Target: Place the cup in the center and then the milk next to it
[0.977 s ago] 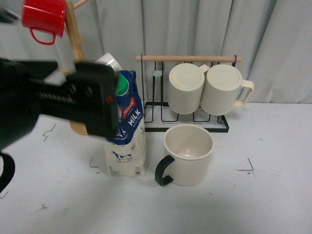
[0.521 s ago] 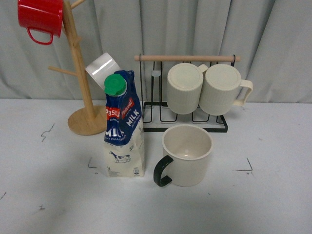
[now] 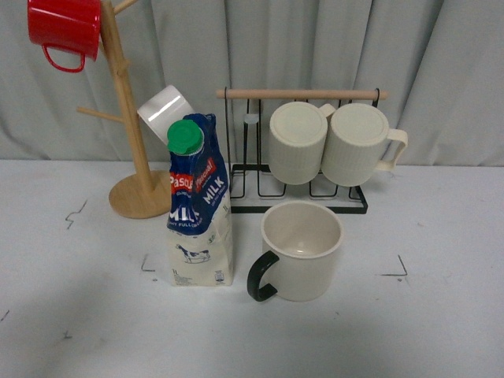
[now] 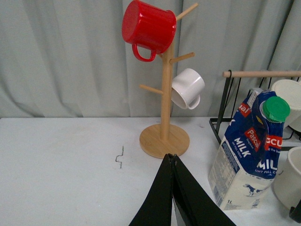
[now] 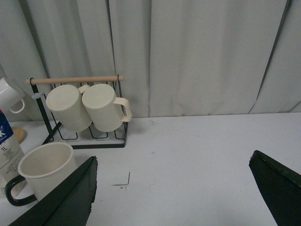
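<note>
The cup (image 3: pixel 303 250), a wide cream mug with a black loop handle, stands upright in the middle of the white table, handle toward the front left. It also shows in the right wrist view (image 5: pixel 46 170). The milk (image 3: pixel 200 206), a blue and white carton with a green cap, stands upright just left of the cup, apart from it; it also shows in the left wrist view (image 4: pixel 249 151). Neither gripper shows in the front view. My left gripper (image 4: pixel 171 157) is shut and empty, left of the milk. My right gripper (image 5: pixel 173 162) is open and empty, right of the cup.
A wooden mug tree (image 3: pixel 134 142) at the back left holds a red mug (image 3: pixel 67 27) and a small white mug (image 3: pixel 164 110). A black wire rack (image 3: pixel 303 169) behind the cup holds two ribbed cream mugs (image 3: pixel 335 142). Grey curtains hang behind.
My left arm, which blocked the front view's left side next to the milk one second ago, has pulled out of that view. The milk and the cup have not moved.
</note>
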